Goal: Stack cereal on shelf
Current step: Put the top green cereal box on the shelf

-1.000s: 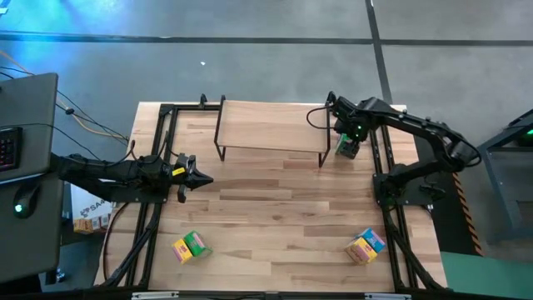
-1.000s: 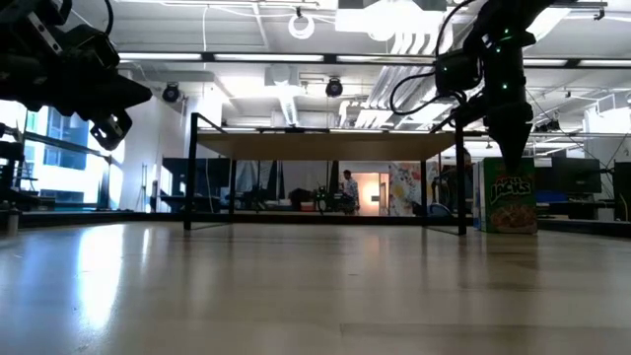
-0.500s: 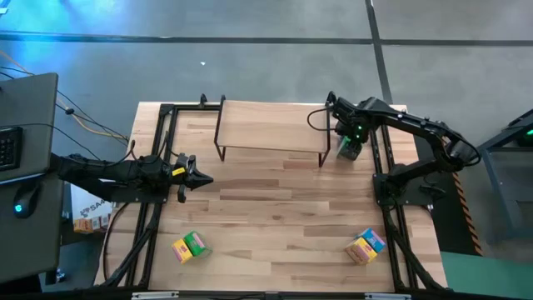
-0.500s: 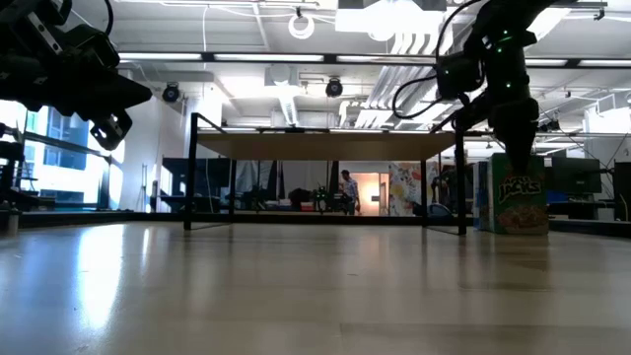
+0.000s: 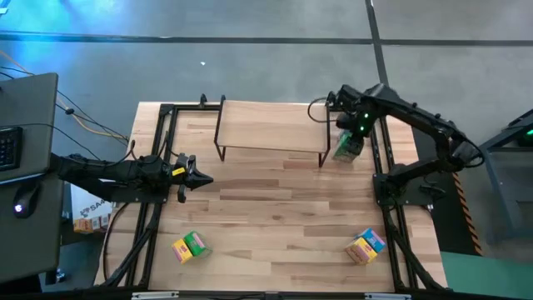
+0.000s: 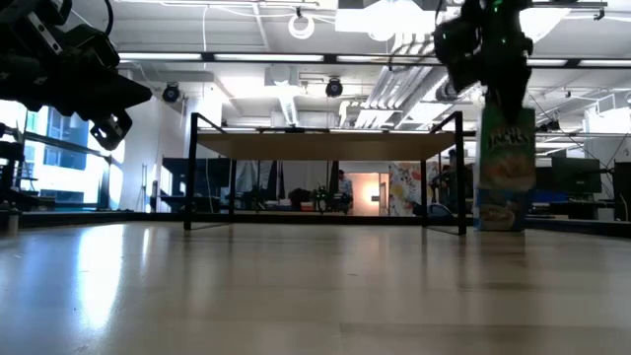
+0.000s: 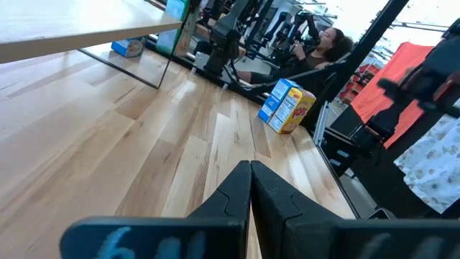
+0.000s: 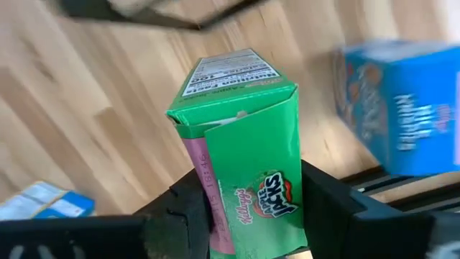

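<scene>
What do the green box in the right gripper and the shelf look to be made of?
The green box looks like thin printed cardboard with a slight gloss: folded flap edges, creased corners and a printed label panel show. The right gripper holds it by its sides. The shelf seems to have a pale wood plank top with visible grain, matte, on thin black legs, probably metal.

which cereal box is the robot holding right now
The green cereal box clamped in the right gripper beside the shelf; the other boxes sit untouched on the table.
</scene>
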Action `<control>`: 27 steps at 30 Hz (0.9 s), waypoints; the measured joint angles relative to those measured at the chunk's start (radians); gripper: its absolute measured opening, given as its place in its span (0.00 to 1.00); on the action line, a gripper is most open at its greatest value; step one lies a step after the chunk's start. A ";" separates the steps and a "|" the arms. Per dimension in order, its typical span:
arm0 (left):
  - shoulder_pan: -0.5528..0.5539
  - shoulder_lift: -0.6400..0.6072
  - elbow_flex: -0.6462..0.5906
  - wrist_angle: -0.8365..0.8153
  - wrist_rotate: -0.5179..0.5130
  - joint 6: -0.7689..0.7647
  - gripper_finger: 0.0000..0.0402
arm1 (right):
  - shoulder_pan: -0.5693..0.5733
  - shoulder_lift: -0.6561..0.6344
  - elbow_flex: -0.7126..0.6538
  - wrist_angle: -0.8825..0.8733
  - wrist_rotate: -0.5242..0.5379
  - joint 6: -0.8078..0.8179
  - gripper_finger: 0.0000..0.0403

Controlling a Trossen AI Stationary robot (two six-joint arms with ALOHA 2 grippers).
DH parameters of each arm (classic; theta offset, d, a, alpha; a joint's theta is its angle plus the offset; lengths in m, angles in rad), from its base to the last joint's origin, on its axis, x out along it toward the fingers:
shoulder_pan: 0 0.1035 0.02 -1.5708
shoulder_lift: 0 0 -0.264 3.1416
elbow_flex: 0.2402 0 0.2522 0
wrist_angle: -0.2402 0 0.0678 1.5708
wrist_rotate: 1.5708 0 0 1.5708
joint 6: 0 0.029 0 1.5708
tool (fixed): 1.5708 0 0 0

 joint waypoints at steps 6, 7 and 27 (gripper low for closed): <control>0.000 0.000 0.000 0.000 0.000 0.000 0.01 | 0.003 -0.017 0.184 -0.068 0.026 0.023 0.38; 0.000 0.000 0.000 0.000 0.000 0.000 0.01 | 0.003 -0.022 0.210 -0.069 0.033 0.022 0.38; 0.000 0.000 0.000 0.000 0.000 0.000 0.01 | 0.031 -0.014 0.510 -0.006 0.151 0.143 0.38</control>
